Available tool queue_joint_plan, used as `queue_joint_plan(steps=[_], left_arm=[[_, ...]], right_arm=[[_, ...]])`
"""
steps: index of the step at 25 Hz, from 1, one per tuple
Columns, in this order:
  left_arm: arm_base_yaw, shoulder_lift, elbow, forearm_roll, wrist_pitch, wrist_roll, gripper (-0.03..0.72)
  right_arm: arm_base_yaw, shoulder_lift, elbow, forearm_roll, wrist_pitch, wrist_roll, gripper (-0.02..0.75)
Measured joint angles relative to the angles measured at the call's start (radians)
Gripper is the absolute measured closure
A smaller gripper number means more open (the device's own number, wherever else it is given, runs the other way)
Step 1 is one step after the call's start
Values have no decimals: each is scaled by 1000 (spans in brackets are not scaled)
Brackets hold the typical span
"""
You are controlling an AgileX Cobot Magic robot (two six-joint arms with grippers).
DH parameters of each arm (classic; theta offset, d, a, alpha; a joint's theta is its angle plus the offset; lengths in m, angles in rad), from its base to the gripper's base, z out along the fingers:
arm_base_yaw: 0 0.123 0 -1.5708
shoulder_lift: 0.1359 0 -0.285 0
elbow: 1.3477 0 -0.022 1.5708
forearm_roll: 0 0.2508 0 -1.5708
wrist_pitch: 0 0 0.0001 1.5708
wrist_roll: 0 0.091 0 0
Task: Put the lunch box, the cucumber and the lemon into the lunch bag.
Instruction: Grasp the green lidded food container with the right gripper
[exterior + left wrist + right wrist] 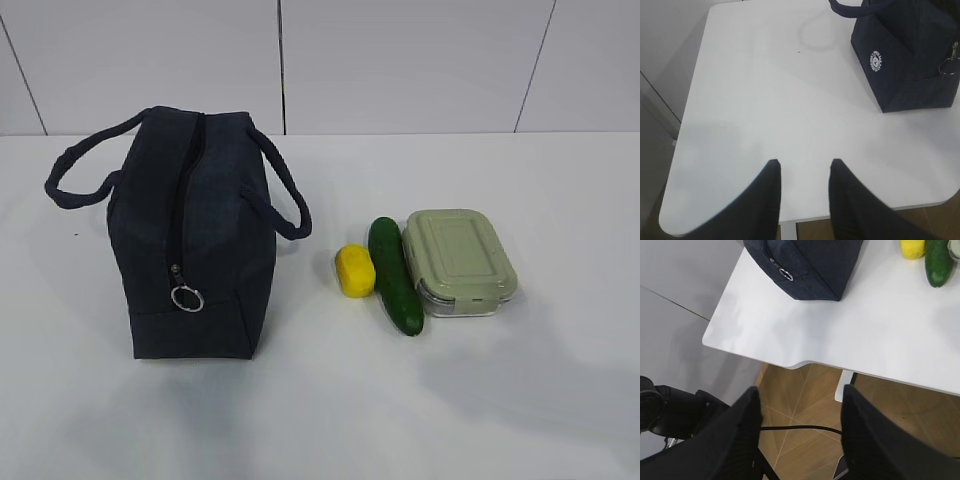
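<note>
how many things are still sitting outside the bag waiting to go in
3, in a row right of the bag: the lemon nearest it, the cucumber in the middle, the lunch box farthest right. The bag looks zipped, so its inside is hidden.

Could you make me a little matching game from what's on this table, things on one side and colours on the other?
Things:
1. lunch bag
2. lemon
3. cucumber
4. lunch box lid

Colours:
A. bright yellow
B. pale sage green
C. dark navy
D. dark green

Pairs: 1-C, 2-A, 3-D, 4-B
</note>
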State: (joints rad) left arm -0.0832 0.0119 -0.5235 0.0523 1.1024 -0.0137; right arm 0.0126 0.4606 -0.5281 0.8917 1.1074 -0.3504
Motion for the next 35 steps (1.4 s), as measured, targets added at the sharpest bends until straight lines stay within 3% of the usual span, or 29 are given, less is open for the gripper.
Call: queue_joint_plan(steps=[21, 35], left_arm=[[0, 0, 0, 0, 0, 0, 453], [0, 0, 0, 0, 0, 0, 453]], right_arm=[[0, 285, 0, 15, -80, -164, 349], [0, 565, -17, 226, -95, -418, 349]])
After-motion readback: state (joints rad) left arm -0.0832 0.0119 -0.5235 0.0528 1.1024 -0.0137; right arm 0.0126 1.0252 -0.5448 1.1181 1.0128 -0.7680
